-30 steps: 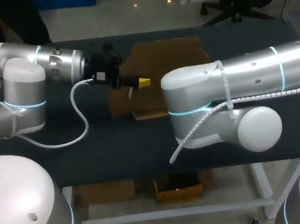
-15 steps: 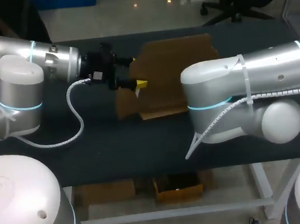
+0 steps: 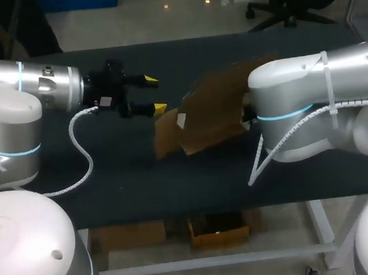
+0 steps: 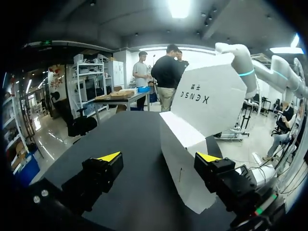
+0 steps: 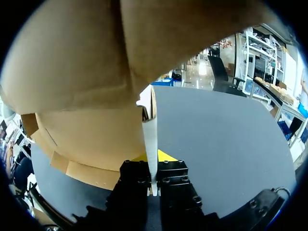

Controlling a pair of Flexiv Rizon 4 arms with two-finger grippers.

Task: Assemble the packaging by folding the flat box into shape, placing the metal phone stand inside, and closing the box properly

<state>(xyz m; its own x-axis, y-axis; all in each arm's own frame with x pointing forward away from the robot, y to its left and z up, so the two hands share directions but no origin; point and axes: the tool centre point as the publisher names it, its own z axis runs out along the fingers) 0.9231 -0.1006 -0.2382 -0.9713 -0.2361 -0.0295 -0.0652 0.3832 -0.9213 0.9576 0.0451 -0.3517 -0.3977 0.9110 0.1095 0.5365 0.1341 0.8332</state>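
So compared with a second ago, the left gripper (image 3: 154, 94) has backed off toward its own side. Its yellow-tipped fingers were up against the brown cardboard box (image 3: 211, 113) before; now they're spread wide and not touching it, just a small gap from the nearest flap. The box has slid over toward the right arm (image 3: 307, 77) and tipped up more, where it was already held tilted off the dark table top (image 3: 142, 179). The right arm has pulled back to its side too.

From the head view, the box's long axis runs diagonally, near-left corner low and far-right end raised, with the brown side facing up toward the camera. In the left wrist view the left gripper (image 4: 159, 157) has its fingers well apart. The box (image 4: 207, 106) shows its white side there, standing just ahead of the gripper, upper panel leaning and a lower flap hanging down to the table.

The right gripper (image 5: 153, 161) is pinched tight on a thin edge of the box (image 5: 86, 72), with the brown panels looming over it. In the head view that gripper is hidden behind its own arm.
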